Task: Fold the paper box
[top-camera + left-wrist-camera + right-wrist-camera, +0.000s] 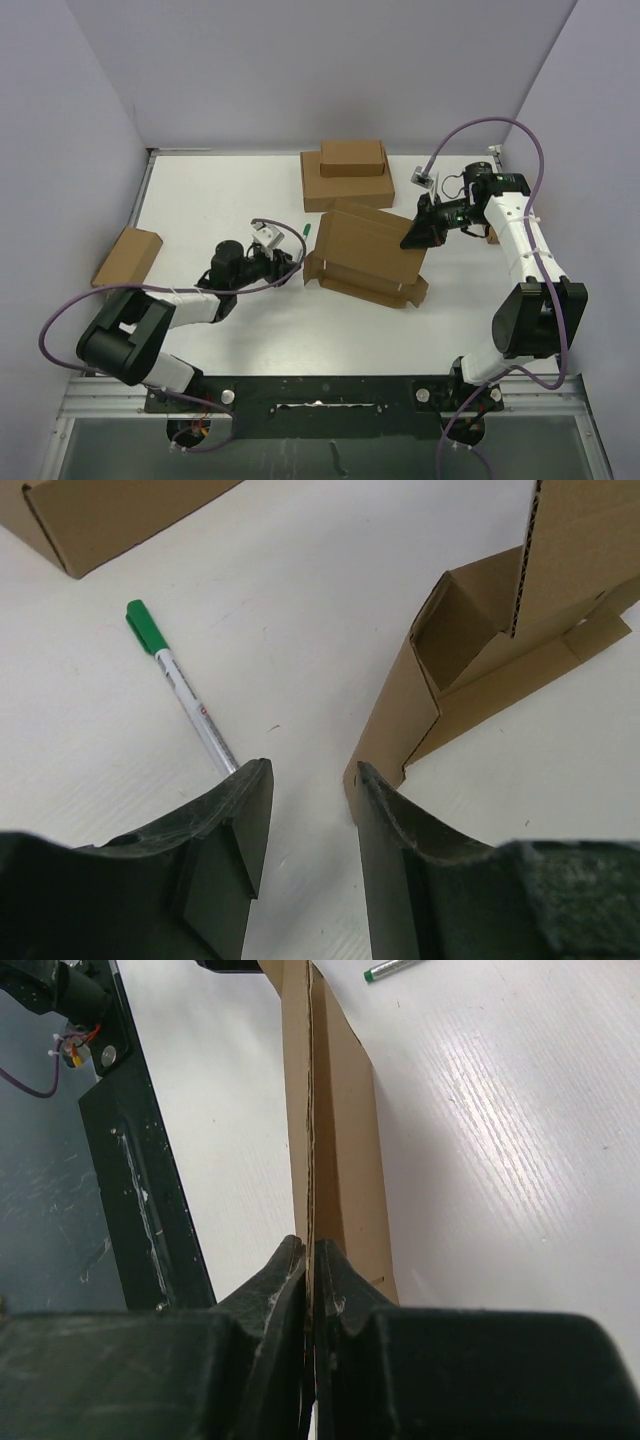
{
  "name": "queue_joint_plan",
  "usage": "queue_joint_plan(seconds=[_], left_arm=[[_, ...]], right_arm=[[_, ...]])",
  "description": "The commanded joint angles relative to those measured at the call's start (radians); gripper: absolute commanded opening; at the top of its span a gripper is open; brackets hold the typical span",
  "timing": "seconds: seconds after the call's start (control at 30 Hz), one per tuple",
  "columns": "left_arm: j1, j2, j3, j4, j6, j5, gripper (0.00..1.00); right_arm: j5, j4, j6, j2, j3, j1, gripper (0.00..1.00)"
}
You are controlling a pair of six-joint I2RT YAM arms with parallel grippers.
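Pale walls enclose a white table (pixel 220 200). The right gripper (pixel 312 1260) is pinched tight on a raised panel of the paper box (pixel 365 255), which sits half-formed mid-table. The left gripper (pixel 312 790) stands partly open and empty, just beside the box's left corner flap. A green-capped marker (pixel 185 695) lies by its other finger. Two stacked boxes (pixel 347 175) lie beyond, and a smaller box (pixel 127 256) sits at the left edge.

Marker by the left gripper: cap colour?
Green cap on the marker; left wrist view shows it best.
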Motion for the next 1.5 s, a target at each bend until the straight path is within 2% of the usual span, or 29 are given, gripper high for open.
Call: queue_joint_plan(seconds=[0.0, 0.23, 0.87, 1.13, 1.47], left_arm=[[-0.012, 0.074, 0.054, 0.207, 0.048, 0.094, 0.38], [-0.018, 0.158, 0.078, 0.277, 0.081, 0.164, 0.38], [-0.057, 0.214, 0.109, 0.276, 0.147, 0.257, 0.43], [-0.087, 0.241, 0.126, 0.288, 0.150, 0.223, 0.46], [-0.148, 0.281, 0.116, 0.383, 0.146, 0.049, 0.52]], right_arm=[[0.011, 0.004, -0.019, -0.025, 0.002, 0.007, 0.00], [0.011, 0.006, -0.018, -0.026, -0.001, 0.010, 0.00], [0.011, 0.009, -0.012, -0.021, 0.000, 0.020, 0.00], [0.012, 0.010, -0.012, -0.023, -0.003, 0.021, 0.00], [0.003, 0.009, -0.010, -0.024, -0.007, 0.026, 0.00]])
